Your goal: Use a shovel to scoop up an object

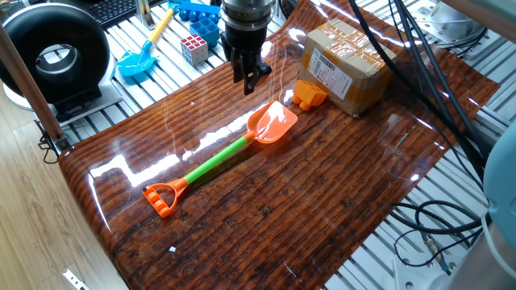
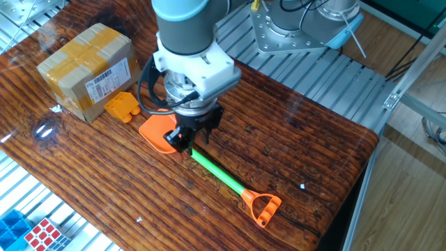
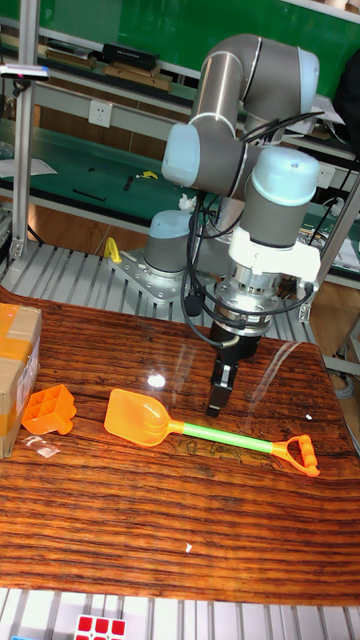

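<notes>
- The shovel (image 1: 222, 159) lies flat on the wooden desk (image 1: 322, 201), its orange blade toward the brown cardboard box (image 1: 347, 56) and its loop end toward the near corner.
- The object (image 1: 307, 94), a small orange brick, rests on the desk touching the box, just beyond the blade tip.
- The gripper (image 3: 217, 397) points straight down above the green shaft near the blade, holding nothing; its fingers are about half open.
- A puzzle cube (image 1: 193, 48) and a blue shovel (image 1: 141, 56) sit off the wooden surface.
</notes>
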You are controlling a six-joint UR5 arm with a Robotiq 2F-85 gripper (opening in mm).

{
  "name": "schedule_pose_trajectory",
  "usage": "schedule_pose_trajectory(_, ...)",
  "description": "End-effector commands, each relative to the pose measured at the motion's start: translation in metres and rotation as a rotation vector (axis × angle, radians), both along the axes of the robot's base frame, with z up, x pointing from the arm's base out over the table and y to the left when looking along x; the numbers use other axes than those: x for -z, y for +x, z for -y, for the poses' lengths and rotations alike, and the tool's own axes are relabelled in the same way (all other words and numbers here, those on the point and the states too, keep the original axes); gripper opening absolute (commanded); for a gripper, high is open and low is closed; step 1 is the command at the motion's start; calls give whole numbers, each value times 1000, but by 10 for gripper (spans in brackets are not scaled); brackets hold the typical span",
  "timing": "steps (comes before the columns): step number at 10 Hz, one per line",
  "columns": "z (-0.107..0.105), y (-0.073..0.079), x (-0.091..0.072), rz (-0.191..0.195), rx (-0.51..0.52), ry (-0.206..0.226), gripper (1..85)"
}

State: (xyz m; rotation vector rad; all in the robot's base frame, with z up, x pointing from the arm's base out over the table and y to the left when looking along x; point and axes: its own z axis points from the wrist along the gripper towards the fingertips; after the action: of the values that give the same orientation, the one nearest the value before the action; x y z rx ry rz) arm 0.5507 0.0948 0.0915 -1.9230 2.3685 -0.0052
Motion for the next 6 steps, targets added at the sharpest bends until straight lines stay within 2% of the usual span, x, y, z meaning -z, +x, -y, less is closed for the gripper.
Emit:
schedule_pose_trajectory(1,-6,0,14,21,36,22,447)
schedule_pose_trajectory(6,6,-7,13,18,42,18,447)
